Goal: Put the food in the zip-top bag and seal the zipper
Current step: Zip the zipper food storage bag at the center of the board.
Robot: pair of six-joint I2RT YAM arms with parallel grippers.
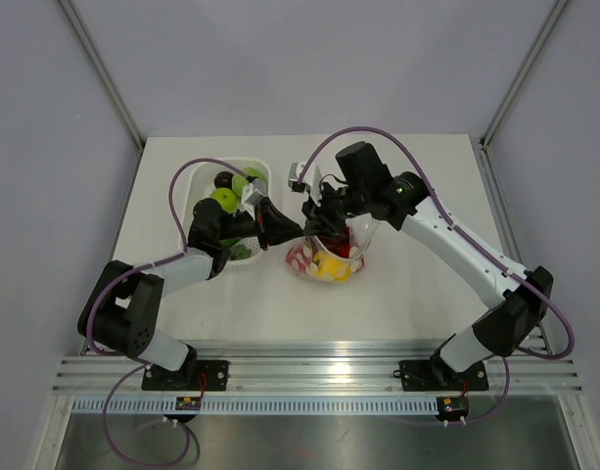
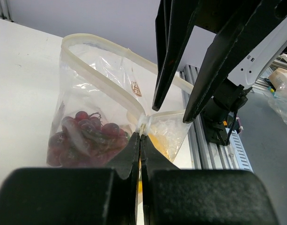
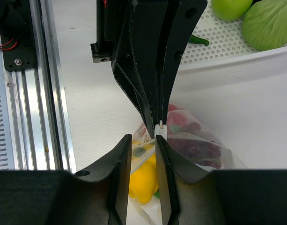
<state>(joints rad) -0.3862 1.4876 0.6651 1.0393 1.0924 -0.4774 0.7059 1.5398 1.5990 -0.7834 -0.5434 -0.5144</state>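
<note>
The white table [image 1: 407, 294] carries everything. In the top view the basket [image 3: 246, 58] lies at about 10 o'clock from the table's middle, with green pieces [image 3: 267, 23] in it. The clear bag [image 2: 87, 79] stands at the middle, upright and slumped a little. Inside it are the grapes [image 2: 82, 136] and a yellow piece [image 3: 143, 183].

The left gripper [image 2: 140, 133] reaches in from 9 o'clock. Its fingers are pressed tight together on one corner of the zipper [image 2: 70, 40], where the two lips meet. The right gripper [image 3: 142, 138] comes down from 1 o'clock. Its fingers stand apart with a clear gap and hold nothing. They hang just over the strip, right beside the left pinch.

The mouth gapes. From the pinched corner, one part of the strip swings out in a wide loop towards 10 o'clock in the left wrist view, and a shorter part runs off towards 3 o'clock.

I judge this to be the start of sealing, though the green pieces in the basket may mean the filling is not complete. The next move calls for the right fingers to close on both lips next to the pinch. They would then slide along the strip to the far corner, while the left hold keeps the bag taut. The wide loop could slip out of the fingers.
</note>
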